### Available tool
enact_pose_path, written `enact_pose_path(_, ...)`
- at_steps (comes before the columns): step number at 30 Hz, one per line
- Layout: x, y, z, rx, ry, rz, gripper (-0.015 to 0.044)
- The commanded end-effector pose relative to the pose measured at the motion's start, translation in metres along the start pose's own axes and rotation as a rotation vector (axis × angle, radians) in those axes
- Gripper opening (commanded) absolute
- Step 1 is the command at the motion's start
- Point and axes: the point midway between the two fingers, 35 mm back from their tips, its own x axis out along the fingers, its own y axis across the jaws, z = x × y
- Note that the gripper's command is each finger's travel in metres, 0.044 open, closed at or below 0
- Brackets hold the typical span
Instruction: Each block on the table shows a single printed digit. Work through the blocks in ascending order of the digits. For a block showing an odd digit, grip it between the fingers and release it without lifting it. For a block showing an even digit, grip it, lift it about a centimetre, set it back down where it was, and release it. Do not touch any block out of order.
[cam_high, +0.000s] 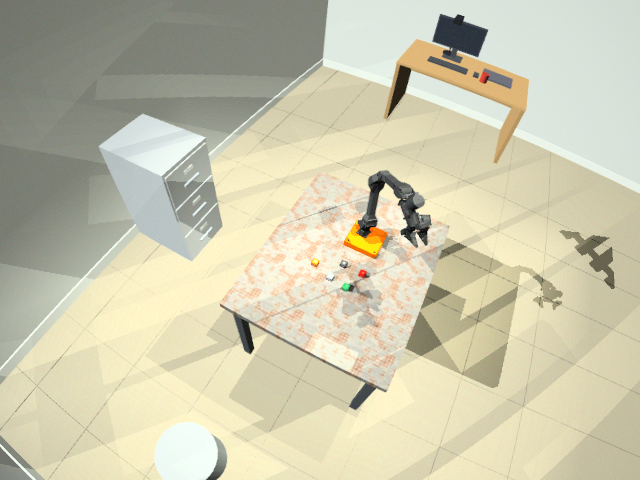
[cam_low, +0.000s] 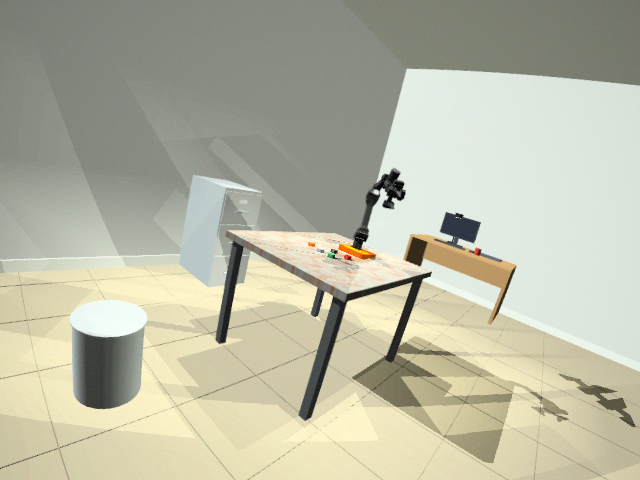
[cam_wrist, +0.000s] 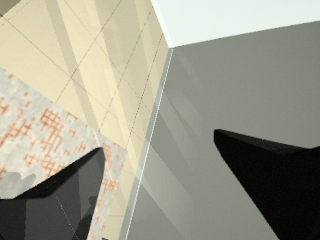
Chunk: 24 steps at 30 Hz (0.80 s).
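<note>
Several small blocks lie in a cluster on the patterned table (cam_high: 310, 330) (cam_low: 361, 276) (cam_wrist: 30, 130): orange (cam_high: 314, 262) (cam_low: 311, 243), grey (cam_high: 344, 264), red (cam_high: 362, 273) (cam_low: 347, 257), white (cam_high: 330, 277) and green (cam_high: 346, 286) (cam_low: 331, 255). Their digits are too small to read. My gripper (cam_high: 416, 238) (cam_low: 388, 202) (cam_wrist: 160, 144) is open and empty. It hangs high in the air near the table's far right edge, well away from the blocks. The wrist view shows no block, only a table corner, floor and wall.
The arm stands on an orange base (cam_high: 366, 241) (cam_low: 356, 252) at the table's far side. A filing cabinet (cam_high: 155, 180) (cam_low: 206, 232), a wooden desk (cam_high: 460, 77) (cam_low: 465, 260) with a monitor, and a grey cylinder (cam_high: 186, 454) (cam_low: 107, 356) stand on the floor around the table.
</note>
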Motion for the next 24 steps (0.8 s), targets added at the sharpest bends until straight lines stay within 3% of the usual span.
enact_pose_path(1, 0.018, 0.029, -0.068, 0.244, 0.170, 0.110, 0.0400)
enact_pose_path(12, 0.006, 0.122, -0.215, 0.868, 0.572, 0.280, 0.0400)
enact_pose_path(24, -0.072, 0.257, -0.319, 1.616, 1.023, 0.356, 0.0400)
